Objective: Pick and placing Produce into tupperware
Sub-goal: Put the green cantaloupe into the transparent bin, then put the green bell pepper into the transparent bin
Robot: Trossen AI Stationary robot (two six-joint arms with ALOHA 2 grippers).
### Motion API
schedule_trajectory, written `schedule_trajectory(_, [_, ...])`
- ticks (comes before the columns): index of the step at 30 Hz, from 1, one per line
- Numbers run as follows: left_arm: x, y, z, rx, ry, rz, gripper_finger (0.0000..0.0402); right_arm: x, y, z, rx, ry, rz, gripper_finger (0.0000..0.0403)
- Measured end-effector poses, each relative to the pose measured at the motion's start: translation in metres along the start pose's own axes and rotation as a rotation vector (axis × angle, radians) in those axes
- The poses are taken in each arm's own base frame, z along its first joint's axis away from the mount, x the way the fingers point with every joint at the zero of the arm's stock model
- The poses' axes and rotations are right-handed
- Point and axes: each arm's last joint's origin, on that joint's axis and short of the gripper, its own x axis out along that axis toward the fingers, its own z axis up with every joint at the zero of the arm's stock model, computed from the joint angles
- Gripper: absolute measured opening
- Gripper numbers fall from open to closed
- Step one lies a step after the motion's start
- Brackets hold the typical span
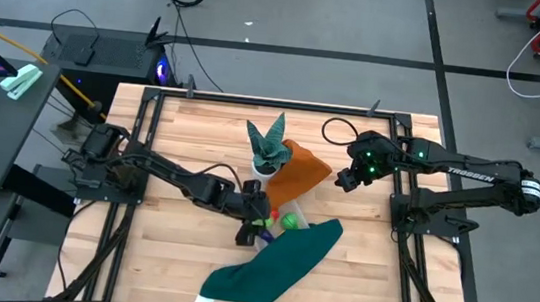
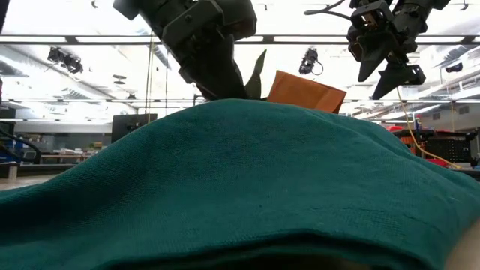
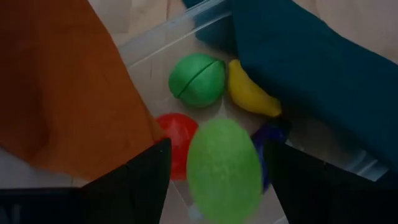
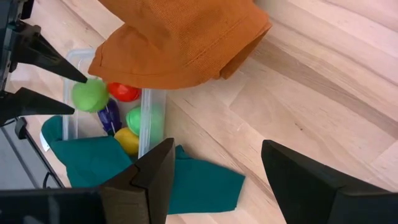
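Left gripper (image 3: 217, 180): you see it open around a light green piece (image 3: 224, 163) at the tupperware (image 4: 149, 115).
Tupperware: near table centre, apparently holding red, yellow, purple, green produce.
Right gripper (image 4: 214, 171): spread, at 2 o'clock.

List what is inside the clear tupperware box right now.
Inside the tupperware: red ball, green ball, yellow piece, purple piece. The teal cloth hides one end.

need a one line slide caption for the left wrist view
Left gripper is open around a light green piece at the tupperware, where green, yellow, red and purple produce already sit between orange and teal cloths.
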Motion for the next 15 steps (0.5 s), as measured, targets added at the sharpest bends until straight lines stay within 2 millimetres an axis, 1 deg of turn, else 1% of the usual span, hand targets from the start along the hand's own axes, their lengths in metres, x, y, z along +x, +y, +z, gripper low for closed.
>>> schedule_trajectory(9, [0.000, 0.001, 0.003, -0.085, -0.034, -0.001, 0.0263, 0.000, 0.000, 0.000, -0.012, 0.000, 0.000, 0.0202])
schedule_trajectory(12, [0.000, 0.001, 0.007, -0.138, -0.066, -0.006, 0.0258, -0.001, 0.000, -0.001, -0.030, -0.002, 0.002, 0.0202])
schedule_trajectory(15, [-0.005, -0.002, 0.013, -0.182, -0.126, -0.023, 0.0250, -0.006, -0.001, -0.002, -0.044, -0.022, 0.000, 0.0202])
